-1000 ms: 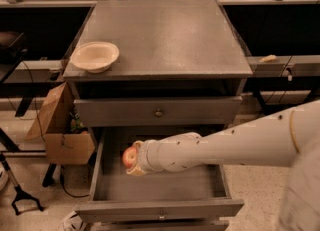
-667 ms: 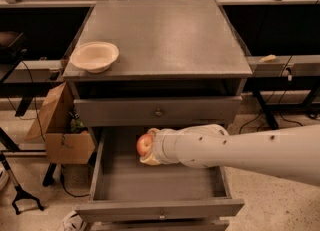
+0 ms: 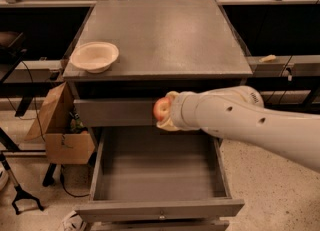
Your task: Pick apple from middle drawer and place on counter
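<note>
The apple, red-orange with a paler patch, is off the drawer floor and in the air, in front of the closed upper drawer front and below the counter's edge. It is pinched in the gripper: one cream finger curves over the top of the fruit and the other shows beneath it, so the jaws are closed against the apple from above and below. The white arm comes in from the right edge and slopes up leftward to the gripper, crossing the cabinet's right front corner.

Directly below the apple the middle drawer stands pulled out, its smooth grey floor bare and its flat front panel nearest the camera, with a small round knob at the centre.

Above, the counter is a wide, matte grey slab. A cream bowl sits upright at its front left corner, well apart from the apple.

To the left of the cabinet an open cardboard box rests on the floor, just beside the drawer's left side. On a ledge to the right of the counter lies a small pale yellowish object, too small to identify.
</note>
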Tool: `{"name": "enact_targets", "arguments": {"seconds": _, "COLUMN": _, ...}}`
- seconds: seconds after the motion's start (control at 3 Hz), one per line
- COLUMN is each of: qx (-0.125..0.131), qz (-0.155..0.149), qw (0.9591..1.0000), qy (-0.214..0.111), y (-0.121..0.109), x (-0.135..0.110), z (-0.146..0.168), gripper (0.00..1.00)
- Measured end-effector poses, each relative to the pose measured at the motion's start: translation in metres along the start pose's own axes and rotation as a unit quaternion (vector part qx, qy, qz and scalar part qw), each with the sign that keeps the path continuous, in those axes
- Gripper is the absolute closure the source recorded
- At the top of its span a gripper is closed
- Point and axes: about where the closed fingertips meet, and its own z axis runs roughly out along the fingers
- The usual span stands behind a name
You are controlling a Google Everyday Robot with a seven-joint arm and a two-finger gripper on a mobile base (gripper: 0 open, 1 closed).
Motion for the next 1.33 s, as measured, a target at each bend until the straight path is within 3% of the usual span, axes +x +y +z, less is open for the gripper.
{"name": "enact_targets", "arguments": {"seconds": 0.67, "qx": 0.085, "qz": -0.008, "qw": 0.9963, "qy": -0.008, "y": -0.089, "x": -0.019, "z": -0.055, "gripper": 1.0}}
{"name": "enact_targets", "arguments": {"seconds": 1.33, "qx": 0.154, "qz": 0.007, "qw": 0.9874, "qy": -0.037, "y": -0.163, "x": -0.014, "z": -0.049, "gripper": 1.0}}
